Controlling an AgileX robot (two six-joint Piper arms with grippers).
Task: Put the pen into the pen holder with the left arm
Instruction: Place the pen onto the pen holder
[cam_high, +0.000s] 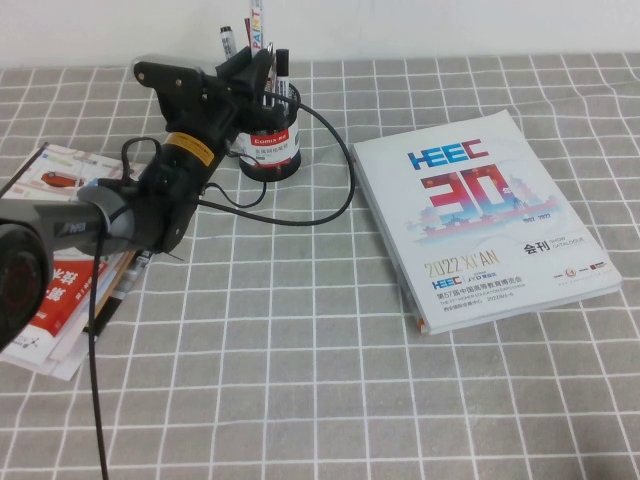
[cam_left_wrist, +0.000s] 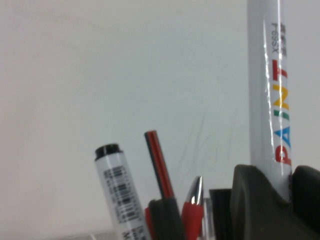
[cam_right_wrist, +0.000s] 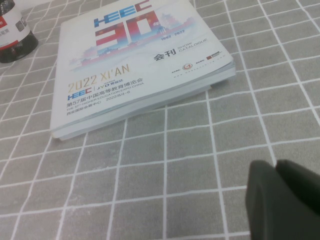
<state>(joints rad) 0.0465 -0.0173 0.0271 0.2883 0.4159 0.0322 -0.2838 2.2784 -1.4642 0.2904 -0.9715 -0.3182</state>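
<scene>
My left gripper (cam_high: 262, 66) is shut on the white pen (cam_high: 257, 24) and holds it upright right above the black mesh pen holder (cam_high: 270, 146). In the left wrist view the pen (cam_left_wrist: 269, 85) shows coloured "PAINT" lettering and sits between the black fingers (cam_left_wrist: 250, 200) of the left gripper (cam_left_wrist: 280, 196). The pen's lower end is hidden behind the gripper. The holder has several other pens in it. My right gripper (cam_right_wrist: 280, 200) is shut and empty, low over the table; it is out of the high view. The holder also shows in the right wrist view (cam_right_wrist: 12, 35).
A white HEEC catalogue (cam_high: 480, 215) lies right of the holder, also in the right wrist view (cam_right_wrist: 140, 60). Magazines (cam_high: 60, 270) lie under my left arm. A black cable (cam_high: 330, 190) loops beside the holder. A black-capped pen (cam_left_wrist: 117, 190) and red pens (cam_left_wrist: 160, 165) stand in it.
</scene>
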